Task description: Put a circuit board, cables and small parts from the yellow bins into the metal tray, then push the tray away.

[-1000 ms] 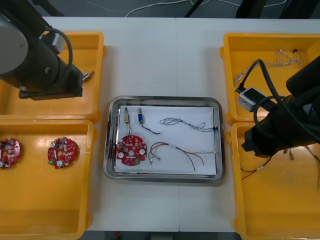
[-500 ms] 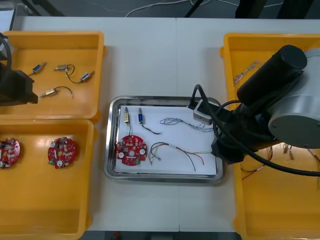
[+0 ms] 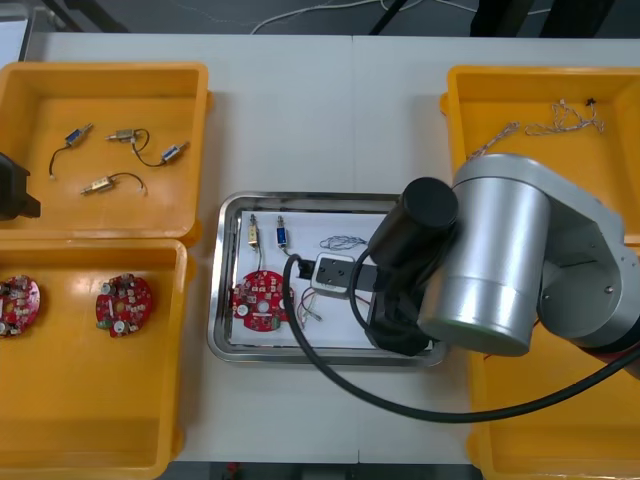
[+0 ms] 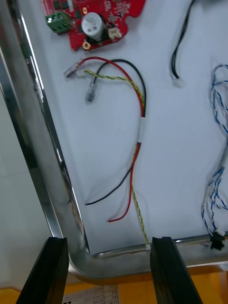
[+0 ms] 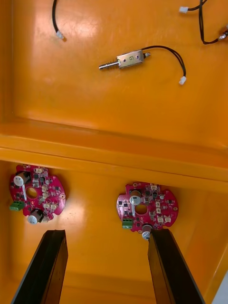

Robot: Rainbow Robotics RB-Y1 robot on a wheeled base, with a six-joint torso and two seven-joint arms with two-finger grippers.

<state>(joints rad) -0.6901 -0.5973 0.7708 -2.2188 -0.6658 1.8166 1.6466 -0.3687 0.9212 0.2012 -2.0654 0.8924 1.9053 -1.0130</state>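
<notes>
The metal tray (image 3: 325,198) lies at mid-table, white inside. It holds a red circuit board (image 3: 262,298), two small metal parts (image 3: 255,235), a blue and white cable (image 3: 345,240) and a red and yellow cable (image 3: 315,300). My right arm (image 3: 480,260) covers the tray's right part. The right gripper (image 4: 109,270) is open at the tray's near right corner, with the rim (image 4: 28,142) running between its fingers (image 4: 50,270); whether they touch it I cannot tell. Beyond them lie the red and yellow cable (image 4: 137,142) and the board (image 4: 90,19). My left gripper (image 5: 107,268) hangs open above the near left bin, nothing in it.
Two circuit boards (image 3: 125,303) lie in the near left yellow bin (image 3: 90,400), and several small metal parts (image 3: 120,135) in the far left bin (image 3: 100,80). The far right bin (image 3: 520,90) holds thin cables (image 3: 560,125). My left arm (image 3: 12,190) sits at the left edge.
My right arm has swung from the right bins leftward over the tray's right side. The left arm has drawn back to the left, uncovering the small parts in the far left bin.
</notes>
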